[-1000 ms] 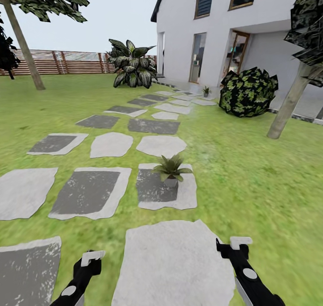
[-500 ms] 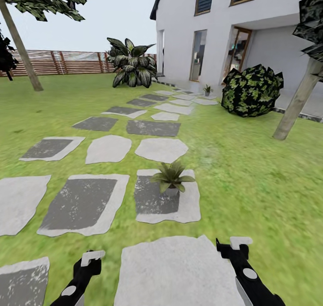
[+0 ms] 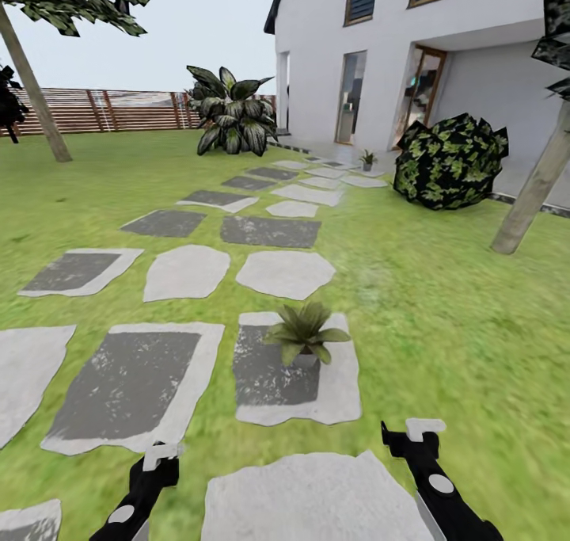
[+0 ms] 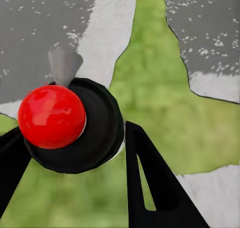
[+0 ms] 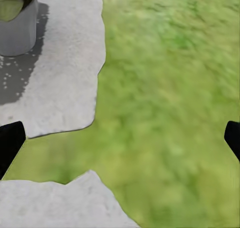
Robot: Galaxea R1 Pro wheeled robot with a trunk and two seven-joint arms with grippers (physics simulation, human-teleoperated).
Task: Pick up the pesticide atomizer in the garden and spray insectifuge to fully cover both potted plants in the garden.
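Sitting on a grey stepping stone (image 3: 332, 394) just ahead of me is one potted plant (image 3: 305, 335), a low rosette of pointed green leaves in a pale pot; my right wrist camera catches that pot (image 5: 17, 25) near the middle of the same slab. A second small potted plant (image 3: 366, 159) stands far up the path, close to the white house (image 3: 475, 42). Lawn (image 3: 443, 319) spreads to both sides, with more stones leading toward a big broad-leaved plant (image 3: 229, 117) by the brown slatted fence (image 3: 111, 109), and a round dark bush (image 3: 450, 162) off to the right. My left gripper (image 3: 162, 455) hovers low over grass beside a slab, and my right gripper (image 3: 412, 434) hangs over lawn; the right one is spread wide and holds nothing, while for the left I cannot tell how the jaws stand.
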